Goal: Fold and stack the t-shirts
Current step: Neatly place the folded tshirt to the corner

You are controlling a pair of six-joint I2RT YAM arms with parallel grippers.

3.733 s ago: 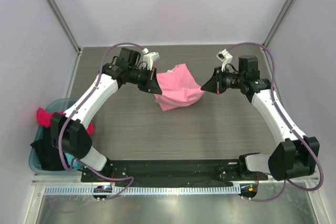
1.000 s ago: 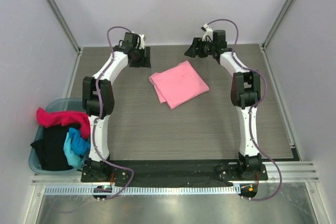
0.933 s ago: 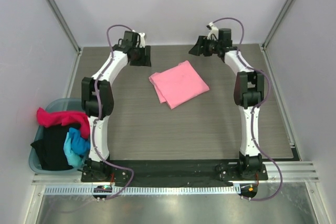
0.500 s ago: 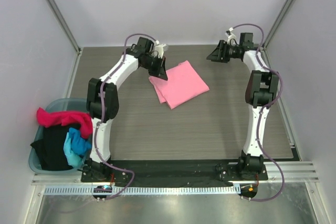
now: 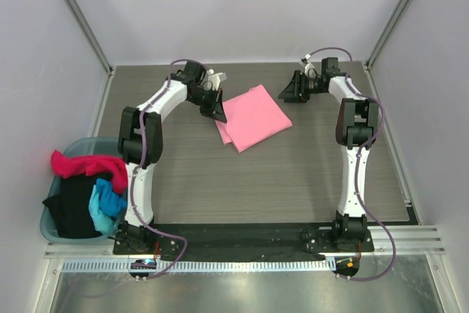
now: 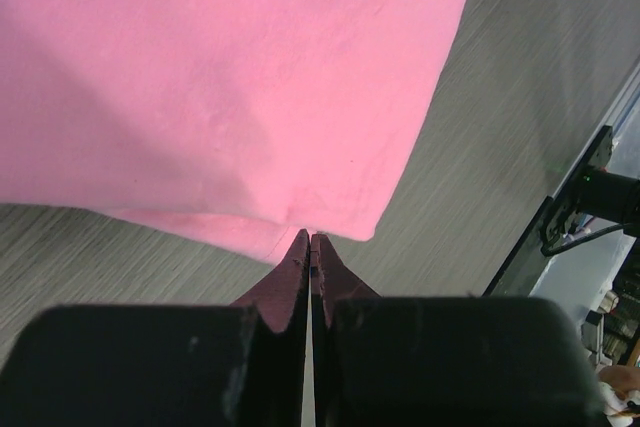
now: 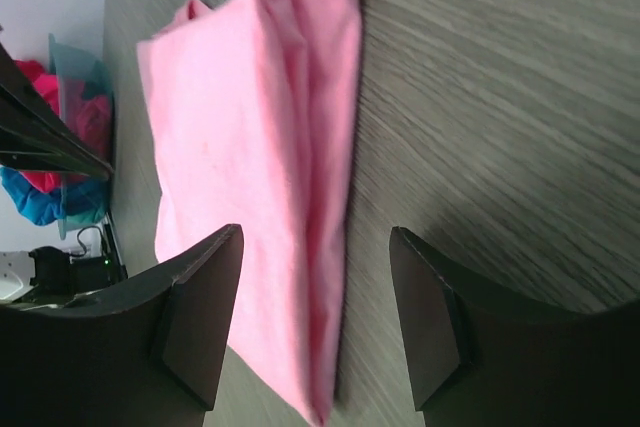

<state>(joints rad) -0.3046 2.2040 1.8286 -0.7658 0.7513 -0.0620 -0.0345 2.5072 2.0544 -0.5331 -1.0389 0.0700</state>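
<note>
A light pink t-shirt (image 5: pixel 255 116) lies folded into a flat square on the table's far half. My left gripper (image 5: pixel 216 111) is at its left edge. In the left wrist view that gripper (image 6: pixel 311 239) is shut, tips against the pink t-shirt's (image 6: pixel 230 77) hem, with no cloth seen between them. My right gripper (image 5: pixel 284 95) hovers by the far right corner, open. In the right wrist view it (image 7: pixel 315 312) straddles the layered edge of the pink t-shirt (image 7: pixel 250 147). Magenta (image 5: pixel 80 164), black (image 5: pixel 72 209) and blue (image 5: pixel 106 203) t-shirts are piled in the basket.
The teal basket (image 5: pixel 45 223) stands off the table's left side near the left arm's base. Metal frame posts rise at the far corners. A black rail and a metal strip run along the near edge.
My left gripper has shut and moved from the far left onto the pink t-shirt's left edge. The right arm swung out to the right, then came back toward the shirt's far corner.
</note>
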